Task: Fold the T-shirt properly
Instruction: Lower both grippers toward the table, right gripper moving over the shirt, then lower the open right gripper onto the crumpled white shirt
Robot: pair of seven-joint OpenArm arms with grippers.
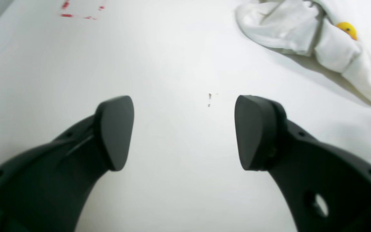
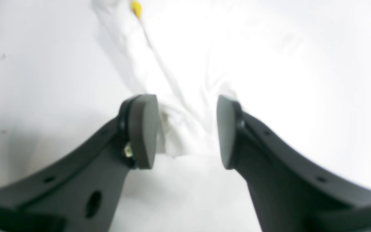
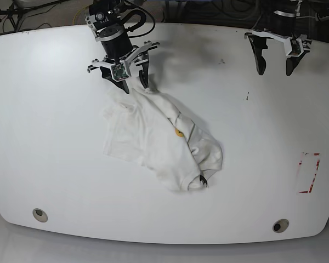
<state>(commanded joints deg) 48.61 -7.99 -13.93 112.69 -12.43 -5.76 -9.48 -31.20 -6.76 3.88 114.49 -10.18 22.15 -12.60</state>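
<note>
The white T-shirt (image 3: 153, 137) lies crumpled in the middle of the white table (image 3: 44, 109), its yellow emblem (image 3: 179, 132) facing up and a small black neck tag (image 3: 204, 181) at its near corner. My right gripper (image 3: 134, 85) stands open over the shirt's far edge. In the right wrist view a ridge of the T-shirt (image 2: 188, 122) lies between the spread fingers (image 2: 143, 135) of that gripper (image 2: 185, 135), and the emblem (image 2: 136, 8) shows at the top. My left gripper (image 1: 185, 132) is open over bare table, with the T-shirt (image 1: 288, 29) well off to its upper right.
Red tape marks (image 3: 308, 172) outline a rectangle near the table's right side and also show as red marks (image 1: 82, 11) in the left wrist view. Two round holes (image 3: 39, 215) (image 3: 281, 225) sit by the front edge. Cables run along the back edge.
</note>
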